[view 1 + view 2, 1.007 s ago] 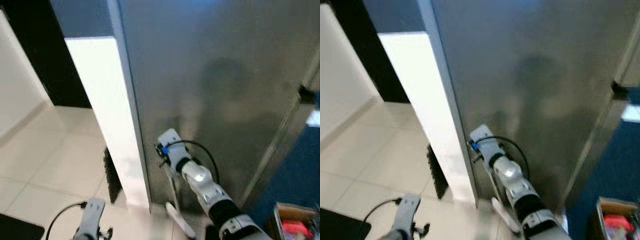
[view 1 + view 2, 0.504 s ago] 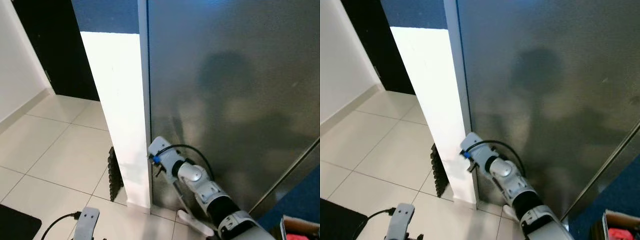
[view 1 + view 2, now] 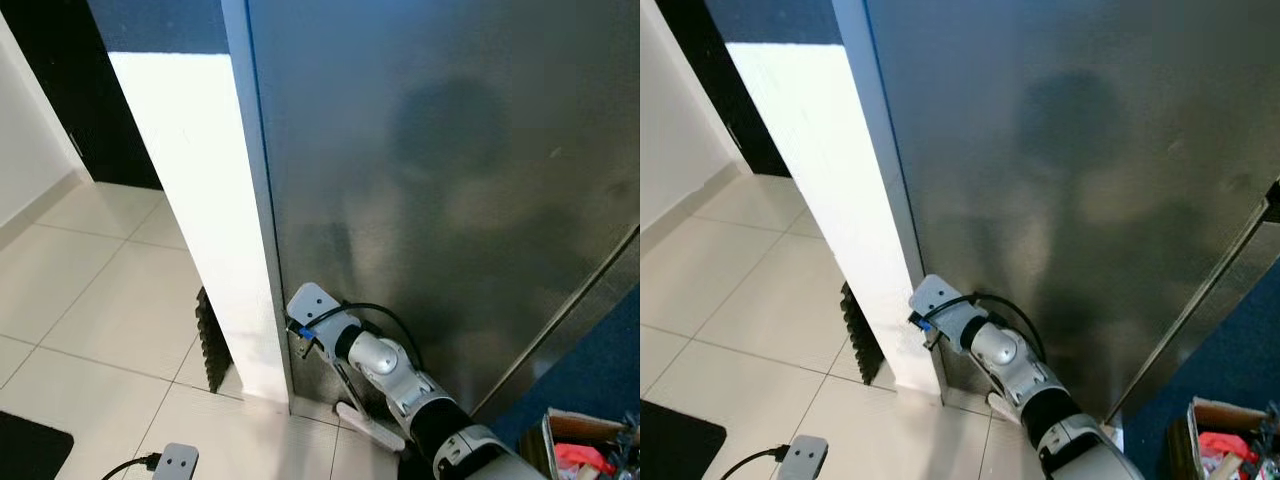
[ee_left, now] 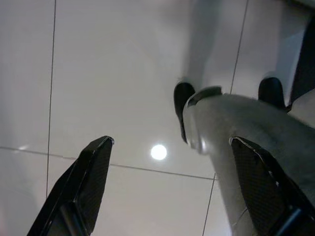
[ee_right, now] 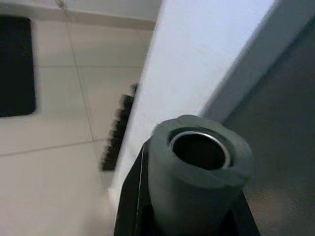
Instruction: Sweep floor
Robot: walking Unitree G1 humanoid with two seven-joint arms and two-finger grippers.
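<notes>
Beside the white pillar point(image 3: 195, 200), my right tool point(image 5: 189, 206) is clamped on the broom handle point(image 5: 199, 169) near the dark steel panel point(image 3: 430, 150) (broom head at the panel's foot, on the tiled floor point(image 3: 90, 300)), while my left tool point(image 4: 172, 187) hangs with fingers apart.

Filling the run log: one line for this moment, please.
right gripper: shut on broom handle | left gripper: open, over tile floor | broom head: at foot of steel panel

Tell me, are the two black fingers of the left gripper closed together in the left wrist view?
No, the left gripper has its black fingers wide apart, with pale tiled floor between them.
</notes>
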